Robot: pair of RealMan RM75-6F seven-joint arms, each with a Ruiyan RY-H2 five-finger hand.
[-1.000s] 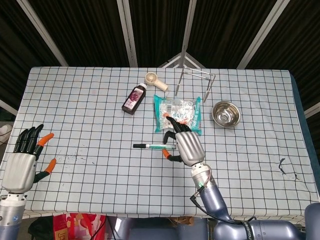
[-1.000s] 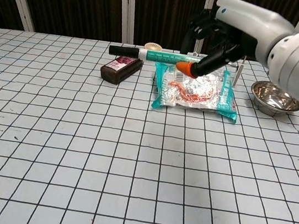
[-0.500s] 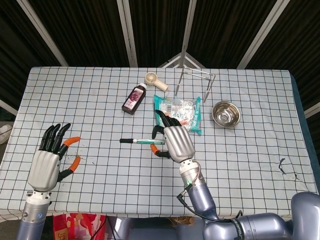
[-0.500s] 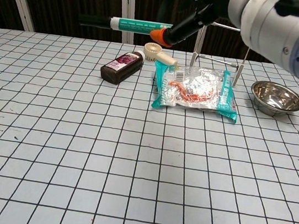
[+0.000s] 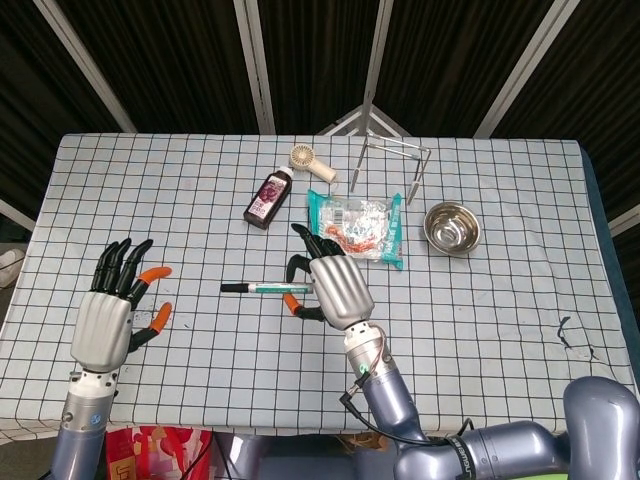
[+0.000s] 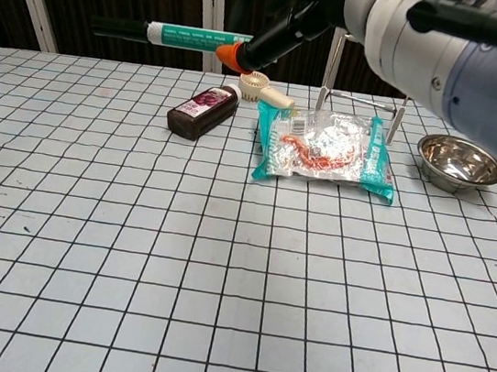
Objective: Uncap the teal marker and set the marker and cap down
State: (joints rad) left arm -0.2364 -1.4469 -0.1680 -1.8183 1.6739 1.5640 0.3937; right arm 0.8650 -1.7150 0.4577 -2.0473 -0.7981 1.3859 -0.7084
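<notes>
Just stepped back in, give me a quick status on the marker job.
Right hand holds the teal marker level above the table, cap on. Left hand open, fingers spread, apart from the marker. Nothing between them.

My counter (image 5: 180, 200) wears a white cloth with a black grid. On it I see a dark bottle (image 5: 267, 199), a small cream fan (image 5: 309, 161), a foil snack packet (image 5: 358, 226), a wire rack (image 5: 393, 163) and a steel bowl (image 5: 451, 227).
</notes>
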